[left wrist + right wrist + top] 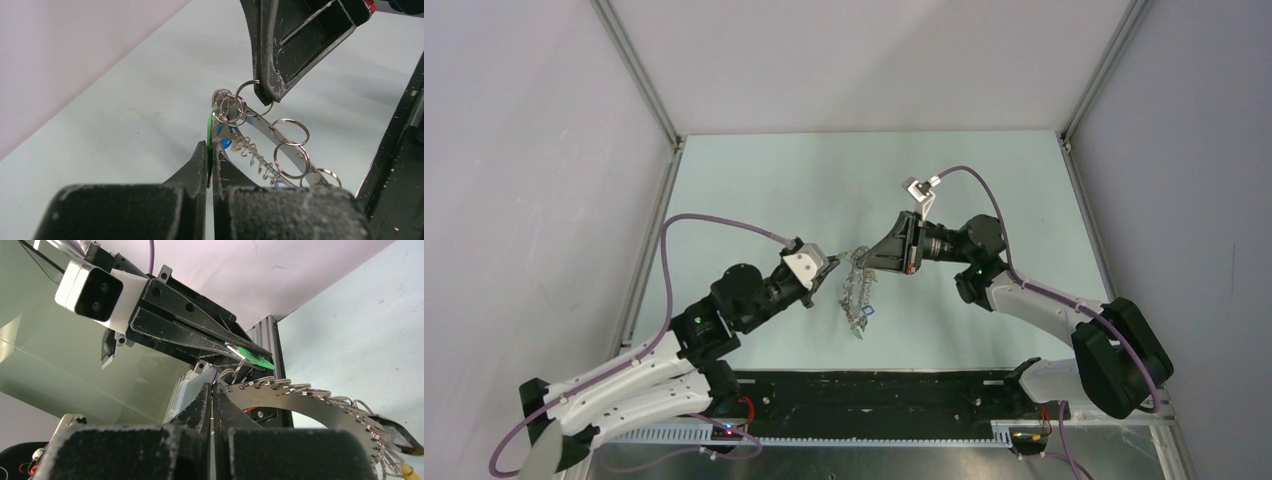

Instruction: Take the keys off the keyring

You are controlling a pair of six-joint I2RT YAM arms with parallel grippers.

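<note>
The keyring [263, 122], a wide flat metal band strung with small split rings, hangs between my two grippers above the table. It also shows in the right wrist view [310, 405]. The keys [860, 300] dangle below it, with a blue piece [226, 143] showing. My left gripper [210, 150] is shut on a thin green tag [210, 125], which also shows in the right wrist view [256, 360]. My right gripper [212, 387] is shut, pinching a small split ring [248, 90] at the keyring's end. In the top view the left gripper [834, 266] and right gripper [871, 262] nearly meet.
The pale green table [984, 190] is walled by grey panels left, right and behind. A black strip [874, 390] runs along the near edge between the arm bases.
</note>
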